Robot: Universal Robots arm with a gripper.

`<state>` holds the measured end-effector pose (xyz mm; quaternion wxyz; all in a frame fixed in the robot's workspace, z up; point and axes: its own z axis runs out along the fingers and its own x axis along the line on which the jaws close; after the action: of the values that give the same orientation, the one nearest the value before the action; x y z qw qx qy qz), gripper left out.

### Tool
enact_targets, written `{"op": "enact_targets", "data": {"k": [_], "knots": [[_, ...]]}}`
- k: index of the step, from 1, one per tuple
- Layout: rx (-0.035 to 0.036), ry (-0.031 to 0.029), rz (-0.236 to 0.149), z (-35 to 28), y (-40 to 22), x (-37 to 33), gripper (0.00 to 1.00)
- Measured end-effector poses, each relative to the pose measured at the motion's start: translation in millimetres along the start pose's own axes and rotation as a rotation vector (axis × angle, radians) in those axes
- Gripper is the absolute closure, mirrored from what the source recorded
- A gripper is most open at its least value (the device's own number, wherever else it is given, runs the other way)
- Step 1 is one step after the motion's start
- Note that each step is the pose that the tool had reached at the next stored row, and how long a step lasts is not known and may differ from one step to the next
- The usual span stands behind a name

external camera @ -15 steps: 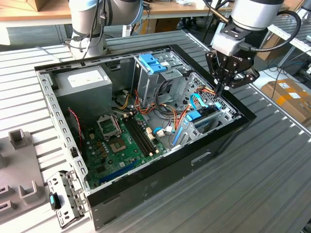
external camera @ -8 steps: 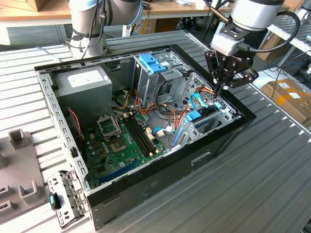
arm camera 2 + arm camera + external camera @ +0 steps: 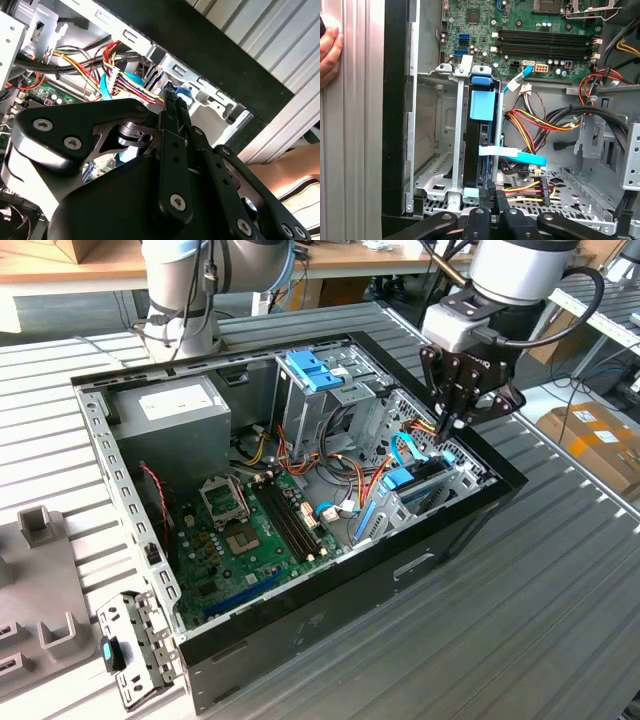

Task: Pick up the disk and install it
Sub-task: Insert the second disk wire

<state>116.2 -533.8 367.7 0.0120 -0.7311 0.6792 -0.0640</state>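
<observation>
The gripper [image 3: 491, 196] has its jaws closed thin on the power-cable plug beside the one disk [image 3: 481, 145], which stands on edge in the bay [image 3: 436, 150] of the open case [image 3: 330, 580]. It looks dense, rigid and shock-sensitive; I'd hold it by the blue rail edge, never the circuit face. Beyond: one motherboard [image 3: 520, 30], one hand [image 3: 330, 52].
</observation>
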Motion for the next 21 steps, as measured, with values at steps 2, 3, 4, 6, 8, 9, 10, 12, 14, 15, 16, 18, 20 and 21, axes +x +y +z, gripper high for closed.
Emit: {"op": "enact_targets", "data": {"k": [2, 3, 4, 6, 8, 9, 10, 12, 14, 15, 16, 18, 20, 21], "knots": [[0.0009, -0.0116, 0.001, 0.9, 1.7, 0.5, 0.84], [0.0014, -0.0183, 0.002, 1.1, 1.9, 0.6, 0.84], [0.0014, -0.0185, 0.002, 1.1, 1.9, 0.6, 0.84], [0.0014, -0.0196, 0.002, 1.1, 2.1, 1.0, 0.84], [0.003, -0.0416, 0.005, 1.4, 3.0, 2.6, 0.84], [0.0049, -0.0681, 0.008, 1.5, 4.0, 3.6, 0.84], [0.0057, -0.0801, 0.009, 1.5, 4.5, 4.3, 0.84], [0.0067, -0.0936, 0.01, 2.7, 5.2, 7.4, 0.84], [0.0067, -0.0949, 0.011, 3.6, 5.7, 12.4, 0.84], [0.0068, -0.0956, 0.011, 3.8, 5.8, 13.5, 0.84], [0.0068, -0.0966, 0.011, 3.9, 5.8, 15.0, 0.84], [0.007, -0.0994, 0.011, 4.2, 6.2, 17.1, 0.84], [0.0072, -0.1029, 0.013, 5.0, 7.9, 18.0, 0.84], [0.0072, -0.1033, 0.013, 5.2, 8.4, 18.3, 0.84]]}}
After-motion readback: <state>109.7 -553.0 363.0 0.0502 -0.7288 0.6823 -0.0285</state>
